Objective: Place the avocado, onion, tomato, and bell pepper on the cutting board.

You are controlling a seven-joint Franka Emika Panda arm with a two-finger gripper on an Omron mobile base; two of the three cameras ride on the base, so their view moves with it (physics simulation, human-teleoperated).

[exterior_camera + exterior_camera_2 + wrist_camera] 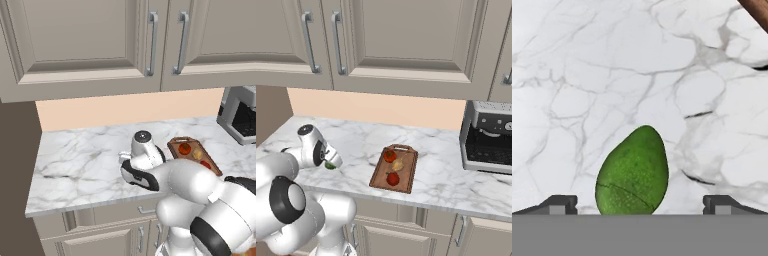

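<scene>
The end effector (640,206) is held wide apart, with nothing gripped; its two dark fingertips (559,204) are seen far out to either side at the bottom of the hand view. The avocado (633,173) lies on the marble tabletop (587,75) directly ahead of it, centred in the gap between the tips, its narrow end pointed away. In the right base view the avocado (330,165) is seen as a green sliver just beneath the hand.

The cutting board (408,176) is well apart from the end effector, off to its side, and a corner of it is caught at the upper edge of the hand view. On it the tomato (393,178), the onion (398,164) and another red-orange item, judged to be the bell pepper (389,156), are already laid.

The remaining step is judged to be the grasp of the avocado. The glossy, tapered skin could be squeezed out of the closing tips if they meet it too high or toward the narrow end. On release, the fruit could roll into the crowded vegetables.
</scene>
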